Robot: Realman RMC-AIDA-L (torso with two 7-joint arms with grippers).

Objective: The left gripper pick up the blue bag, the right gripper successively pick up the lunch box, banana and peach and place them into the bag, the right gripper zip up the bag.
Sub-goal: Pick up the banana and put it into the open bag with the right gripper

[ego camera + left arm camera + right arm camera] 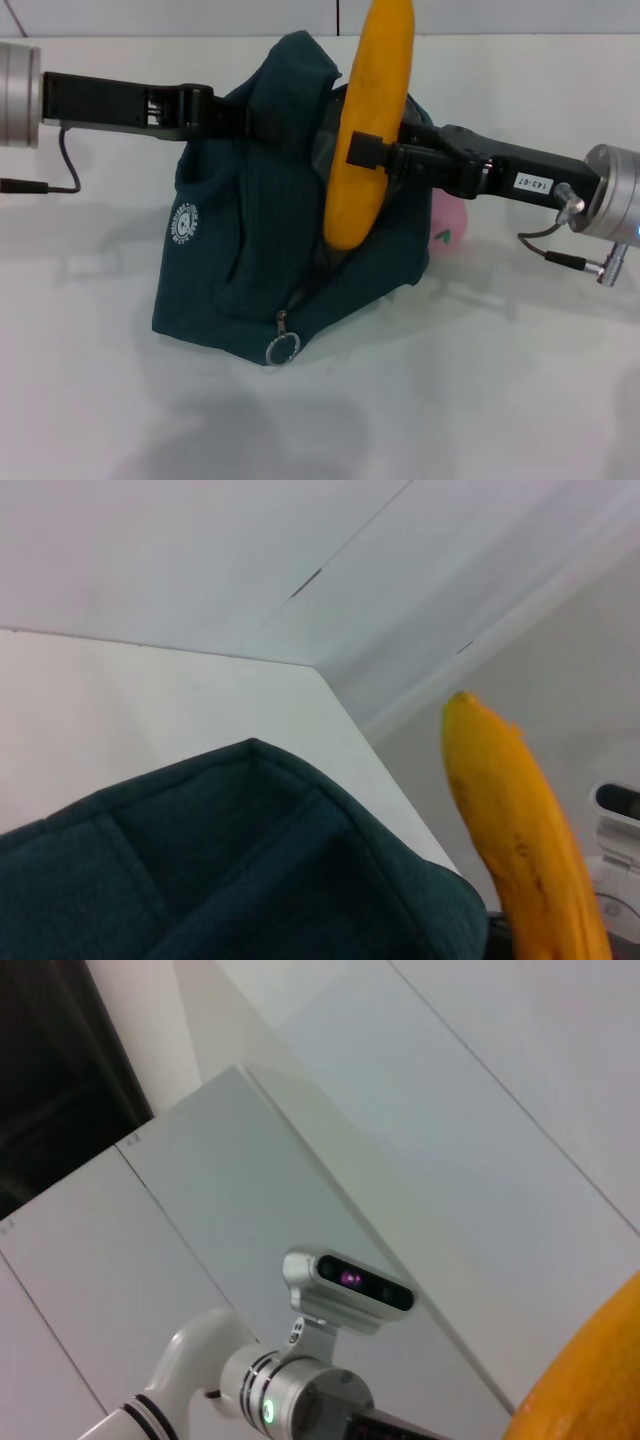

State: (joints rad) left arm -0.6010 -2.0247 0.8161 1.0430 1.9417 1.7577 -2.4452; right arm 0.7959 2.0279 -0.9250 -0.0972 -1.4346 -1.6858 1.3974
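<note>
Banana [368, 120], yellow and upright, pinched by right tool [366, 152] above teal bag [250, 270] gripped by left tool [240, 118]

The long yellow banana [368, 120] runs off the top edge of the head view, so its upper end is unseen; its lower tip shows in front of the dark blue-green fabric bag [250, 250]. The round pink peach [449, 228] is mostly hidden behind that bag, toward the table's right edge. The bag's inside can be partly seen. The left gripper [240, 118] has its fingertips lost against the dark cloth. In the right wrist view only an orange corner of the banana shows.
</note>
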